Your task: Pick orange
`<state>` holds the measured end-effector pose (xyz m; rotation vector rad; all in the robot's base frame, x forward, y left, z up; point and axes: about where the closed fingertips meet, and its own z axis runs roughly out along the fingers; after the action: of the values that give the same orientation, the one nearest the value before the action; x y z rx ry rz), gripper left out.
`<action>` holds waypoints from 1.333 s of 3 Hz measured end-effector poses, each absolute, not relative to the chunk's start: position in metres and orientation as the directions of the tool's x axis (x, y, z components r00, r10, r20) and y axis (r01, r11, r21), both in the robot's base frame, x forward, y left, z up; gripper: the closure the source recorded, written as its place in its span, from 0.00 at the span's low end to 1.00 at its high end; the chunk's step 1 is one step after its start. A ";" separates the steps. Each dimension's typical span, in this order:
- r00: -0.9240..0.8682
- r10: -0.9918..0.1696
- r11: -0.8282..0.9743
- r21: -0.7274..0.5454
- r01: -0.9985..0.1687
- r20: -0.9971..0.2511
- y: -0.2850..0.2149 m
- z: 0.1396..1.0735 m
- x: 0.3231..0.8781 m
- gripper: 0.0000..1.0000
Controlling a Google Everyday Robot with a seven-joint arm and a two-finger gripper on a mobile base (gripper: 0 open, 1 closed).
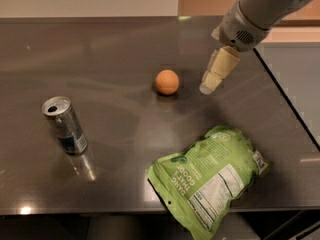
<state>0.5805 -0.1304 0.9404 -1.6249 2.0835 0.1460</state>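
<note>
The orange (167, 82) is a small round fruit with matte orange skin. It sits alone on the dark table (120, 49), a little past the middle. My gripper (210, 85) comes in from the upper right on a grey arm. Its cream-coloured fingers point down and to the left. Their tips hang just right of the orange and apart from it, with nothing in them.
An upright open drink can (65, 125) stands at the left. A green snack bag (212, 173) lies flat at the front right, partly over the table's front edge. The table's right edge (290, 104) runs diagonally close behind the arm.
</note>
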 end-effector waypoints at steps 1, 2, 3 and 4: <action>-0.171 -0.872 0.284 -0.189 -0.940 -0.458 -0.108 0.920 0.605 0.00; -0.170 -0.868 0.277 -0.171 -0.945 -0.466 -0.088 0.902 0.622 0.00; -0.169 -0.870 0.267 -0.156 -0.951 -0.463 -0.069 0.883 0.632 0.00; -0.176 -0.874 0.266 -0.142 -0.953 -0.452 -0.060 0.866 0.639 0.00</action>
<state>0.6386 -0.0596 0.8659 -1.6511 2.0983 0.2379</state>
